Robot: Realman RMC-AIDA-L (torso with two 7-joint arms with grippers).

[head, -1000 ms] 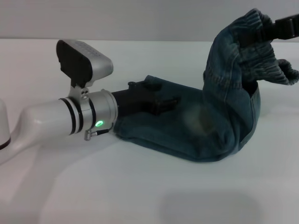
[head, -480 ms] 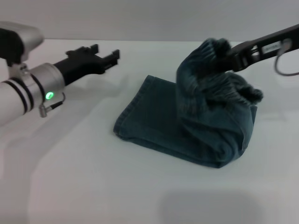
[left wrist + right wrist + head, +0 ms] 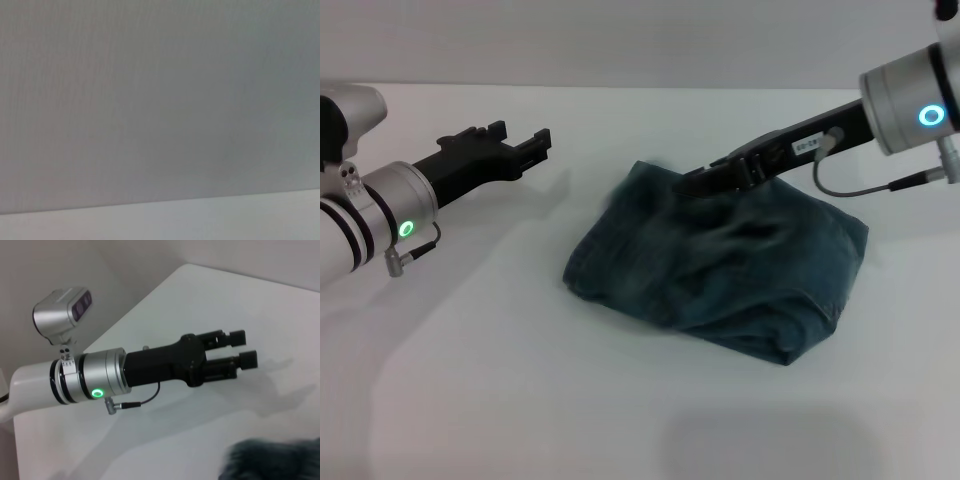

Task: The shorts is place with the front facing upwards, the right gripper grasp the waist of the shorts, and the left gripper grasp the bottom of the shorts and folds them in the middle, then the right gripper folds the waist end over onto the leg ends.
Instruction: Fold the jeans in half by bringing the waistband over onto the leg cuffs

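We see the shorts (image 3: 720, 270) lying in a folded bundle on the white bench (image 3: 520, 400), their upper layer rumpled and blurred. The straight stitched leg ends (image 3: 595, 240) form the edge of the bundle nearest the left tool, and the fold makes the rounded edge on the far side from it.

The right tool (image 3: 695, 183) reaches in from the robot's right on a long black body, its silver wrist carrying a blue ring light. Its tip is well above the bench, over the upper edge of the bundle, right against the denim just above the leg ends. We cannot tell whether its fingers are clamped on the cloth or parted, because the fabric around the tip is smeared.

The left tool (image 3: 525, 144) hovers above the bench, well apart from the shorts and off to the side of the leg ends. Its two black fingers stand apart with nothing between them. In the right wrist view we see the same left tool (image 3: 241, 348) with its fingers spread, a green ring light on its silver wrist, and a dark corner of the shorts (image 3: 270, 460) below it.

The left wrist view shows only a plain grey wall above a strip of the bench (image 3: 200, 220).
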